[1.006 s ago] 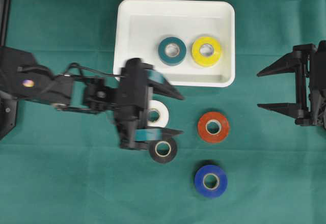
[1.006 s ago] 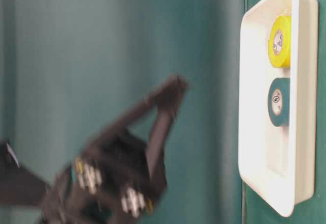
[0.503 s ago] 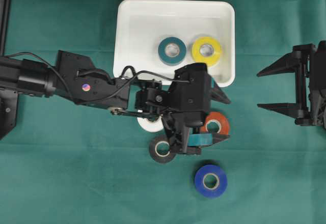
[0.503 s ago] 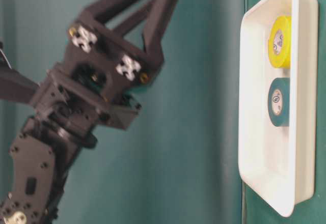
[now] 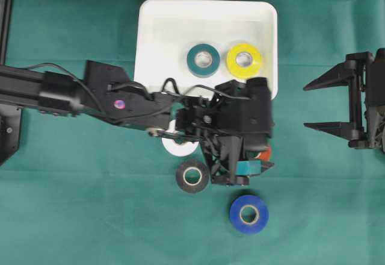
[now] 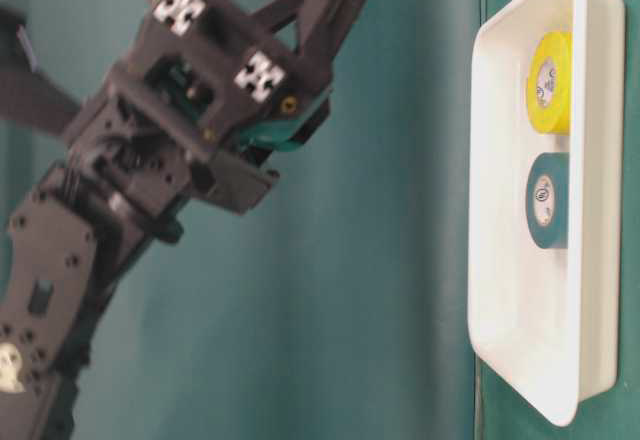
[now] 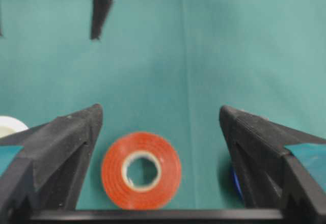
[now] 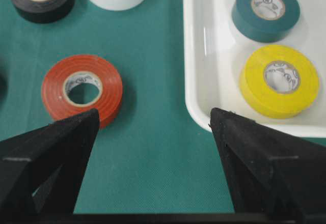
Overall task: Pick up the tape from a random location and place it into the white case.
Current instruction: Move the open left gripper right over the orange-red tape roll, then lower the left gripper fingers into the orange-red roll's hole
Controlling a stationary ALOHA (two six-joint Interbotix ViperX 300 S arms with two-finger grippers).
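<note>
The left pincer point(image 5: 255, 141) reaches in from the left edge of the overhead view and hangs above the red tape roll point(image 7: 141, 170), its jaws spread wide and holding nothing; in the left wrist view the red roll lies flat on the green cloth of the surface point(image 5: 90, 217) between the two black fingers point(image 7: 63, 147), nearer the left-hand one, and whether either finger touches it cannot be told. From overhead only a sliver of that red roll shows under the pincer body. Just left of it, a white tape roll point(image 5: 178, 147) is half hidden beneath the arm, and a black tape roll point(image 5: 192, 176) lies flat just below the white one. A blue tape roll point(image 5: 248, 214) sits lower still, apart from the others, nearest the bottom edge. Above this group stands the white case point(image 5: 153, 36), with a teal tape roll point(image 5: 203, 60) and a yellow tape roll point(image 5: 243, 60) lying side by side inside it, the teal to the left, both towards the wall nearest the loose rolls. At the far right edge the right pincer point(image 5: 319, 105) rests well apart from every roll, jaws spread and empty, its black fingers point(image 8: 51, 152) framing the red roll and the case's corner in its own wrist view.
</note>
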